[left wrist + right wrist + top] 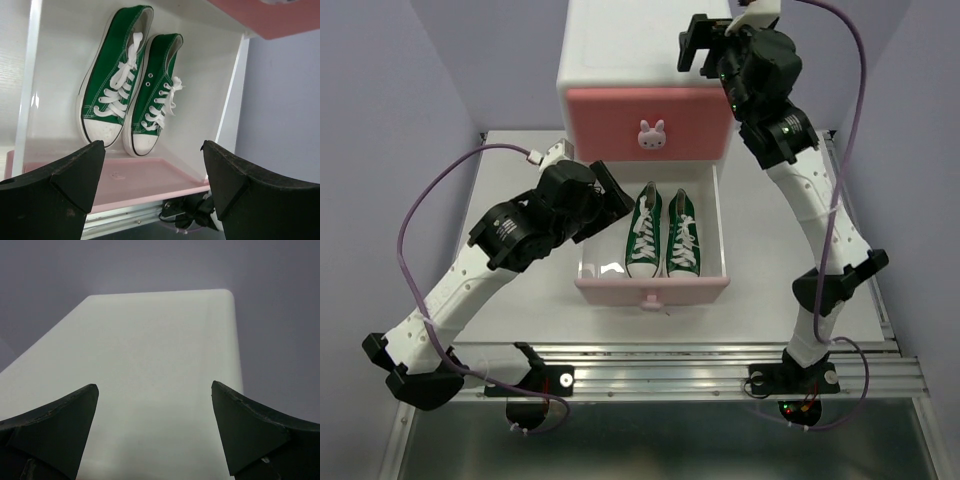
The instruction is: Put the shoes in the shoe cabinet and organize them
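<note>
Top view: the green shoes (662, 232) lie side by side in the open lower drawer (650, 291) of the shoe cabinet (620, 50). Left wrist: the left jaws stand wide apart, above that drawer. Right wrist: the right jaws are wide too, over the cabinet's white top.

The white desk (760, 305) carries the shoe cabinet (620, 50) at its far middle, the cabinet's pale lower drawer (652, 285) drawn out over the surface. A metal rail (670, 362) runs along its near edge.
</note>
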`<state>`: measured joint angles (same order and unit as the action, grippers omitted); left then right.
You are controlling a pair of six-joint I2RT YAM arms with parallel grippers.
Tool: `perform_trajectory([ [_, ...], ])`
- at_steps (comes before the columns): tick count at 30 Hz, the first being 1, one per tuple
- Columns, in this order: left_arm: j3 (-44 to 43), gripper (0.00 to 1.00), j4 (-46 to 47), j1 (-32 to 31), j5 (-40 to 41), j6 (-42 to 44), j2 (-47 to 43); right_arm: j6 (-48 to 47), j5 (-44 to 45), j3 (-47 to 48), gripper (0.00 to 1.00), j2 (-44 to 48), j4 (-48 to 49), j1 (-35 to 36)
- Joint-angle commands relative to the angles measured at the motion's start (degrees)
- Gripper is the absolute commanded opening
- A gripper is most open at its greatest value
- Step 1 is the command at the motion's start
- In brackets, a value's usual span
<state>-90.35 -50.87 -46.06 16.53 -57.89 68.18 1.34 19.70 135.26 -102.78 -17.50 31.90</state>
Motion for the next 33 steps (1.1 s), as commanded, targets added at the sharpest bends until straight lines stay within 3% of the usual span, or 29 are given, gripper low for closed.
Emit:
perform_trajectory([
  [1, 0.0, 0.91, 2.3, -1.7, -2.6, 5.0, -0.5, 3.2, -3.7, 3.3, 1.0, -3.5, 3.3, -0.2],
  [6, -1.4, 0.91, 2.4, -6.3, -2.4, 6.6, 1.9, 3.9, -3.1, -4.1, 1.0, -2.3, 2.8, -0.2],
  [12, -1.0, 0.91, 2.4, -18.0, 0.4, 1.6, 3.4, 4.0, -0.5, -11.6, 1.0, 0.5, 1.9, -0.2],
  [17, -6.5, 0.9, -6.9, -28.6, 8.0, -3.4, 7.1, 4.0, -0.5, -15.3, 1.0, 1.8, 1.9, -0.2],
  [21, -10.7, 0.9, -11.5, -33.6, 10.5, -3.7, 9.4, 4.4, -0.2, -17.9, 1.0, 2.8, 1.8, -0.2],
  [24, -7.6, 0.9, -12.5, -37.1, 9.7, -6.3, 10.2, 4.2, -0.2, -19.5, 1.0, 3.6, 1.8, -0.2],
  [29, 10.4, 0.9, -12.0, -38.4, 7.5, -19.4, 6.2, 3.2, 0.6, -21.8, 1.0, 4.6, 1.8, -0.2],
  [33, 18.6, 0.9, -11.4, -39.2, 7.1, -28.6, 0.8, 3.4, -0.1, -24.0, 1.0, 5.7, 1.9, -0.2],
])
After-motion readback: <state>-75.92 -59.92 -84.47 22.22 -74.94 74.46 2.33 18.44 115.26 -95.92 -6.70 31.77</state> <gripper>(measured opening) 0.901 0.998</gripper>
